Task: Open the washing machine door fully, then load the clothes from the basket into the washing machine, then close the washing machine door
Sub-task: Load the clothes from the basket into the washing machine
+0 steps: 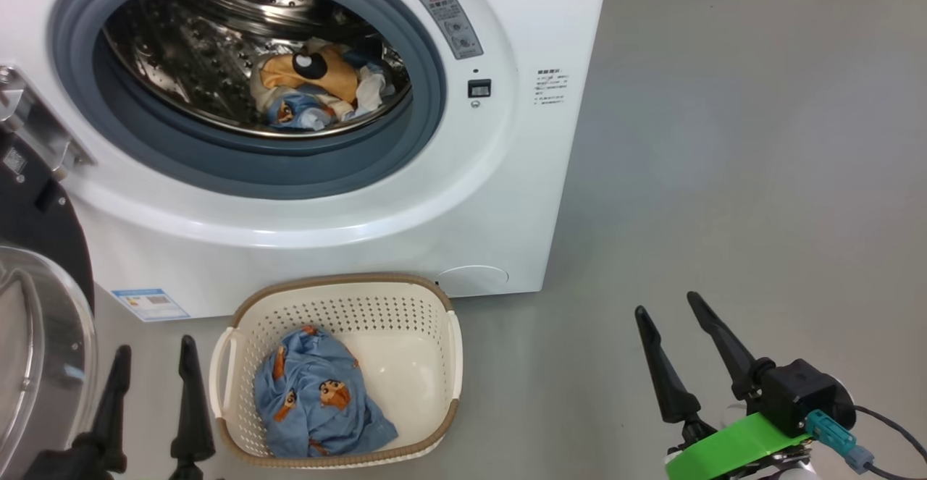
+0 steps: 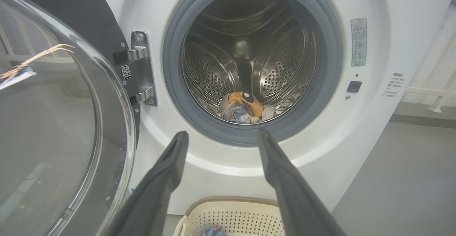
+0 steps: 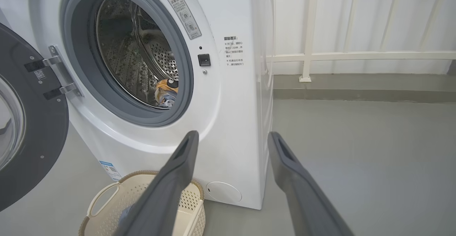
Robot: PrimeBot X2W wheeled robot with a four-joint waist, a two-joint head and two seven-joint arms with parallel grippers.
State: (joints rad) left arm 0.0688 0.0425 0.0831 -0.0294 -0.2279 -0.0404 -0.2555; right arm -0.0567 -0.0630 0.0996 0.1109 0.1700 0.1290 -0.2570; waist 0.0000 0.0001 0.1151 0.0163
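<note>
Far left, the big round glossy black washing machine door (image 1: 40,350) with the bulging clear glass bowl window stands wide open. It hangs off a shiny metal hinge (image 2: 140,68) on the left side of the opening.

Just right of the door, at the near edge, is the left gripper (image 1: 156,344). Its two long dark fingers are spread apart with nothing between them, and they aren't touching anything.

Right beside that is the small cream-white perforated plastic basket (image 1: 347,278) with the brown woven-look rim. It sits on the floor, close up against the front of the big white front-loading washing machine (image 1: 500,198). The clothes (image 1: 319,400) are in the basket's left half, a crumpled light blue piece printed with little orange-brown cartoon figures. The right half of the basket is bare plastic.

Further back, inside the blue-grey rubber gasket (image 1: 427,67), the steel drum (image 1: 181,53) holds a bundle (image 1: 319,82) of orange, blue and cream-white cloth, low down near the front lip. There's a small blue label sticker (image 1: 150,304) on the machine's lower left corner.

Over on the near right, the right gripper (image 1: 666,303) is above the plain grey floor (image 1: 724,176), well apart from the basket and the machine. Its fingers are also splayed wide and it's holding nothing. A bright green band (image 1: 731,444) wraps its wrist.
</note>
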